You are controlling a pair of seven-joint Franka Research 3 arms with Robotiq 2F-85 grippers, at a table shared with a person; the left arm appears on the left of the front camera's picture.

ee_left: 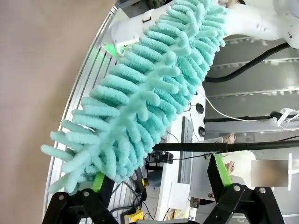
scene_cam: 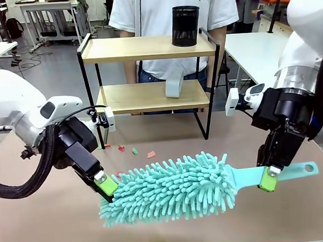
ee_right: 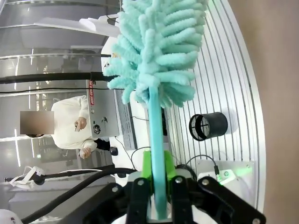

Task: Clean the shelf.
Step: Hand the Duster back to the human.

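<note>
right claw (scene_cam: 267, 179) at lower right of the front view, clamped on the flat handle of the teal duster (scene_cam: 171, 189); in the right wrist view the handle runs up between the green pads (ee_right: 147, 170), pinched on both sides. duster lying roughly level across the lower middle of the frame, long axis left to right, fluffy head toward picture left, handle end with its hole poking out past the claw to the right. whether the head rests on the brown worktop (scene_cam: 42, 227) or hangs just above it: cannot tell.

left claw (scene_cam: 106, 186) at lower left, fingers spread wide, right at the tip of the duster head; in the left wrist view one green pad (ee_left: 97, 181) buried in the strands, the other pad standing free, nothing gripped.

shelf (scene_cam: 150, 72) in the upper middle of the front view, beyond the duster and well apart from it, its boards running parallel to the duster's long axis. black mesh cup (scene_cam: 186, 25) on the top board toward the right, a white object (scene_cam: 174, 83) on the lower board, small coloured scraps (scene_cam: 135, 150) on the worktop just in front of its legs. judged: right arm the one carrying the tool, next move slightly down toward the worktop, then claw opening, cup and white object in the later sweep path.

person (scene_cam: 166, 11) behind the shelf, cut off by the top edge; rear legs of the shelf partly hidden.
</note>
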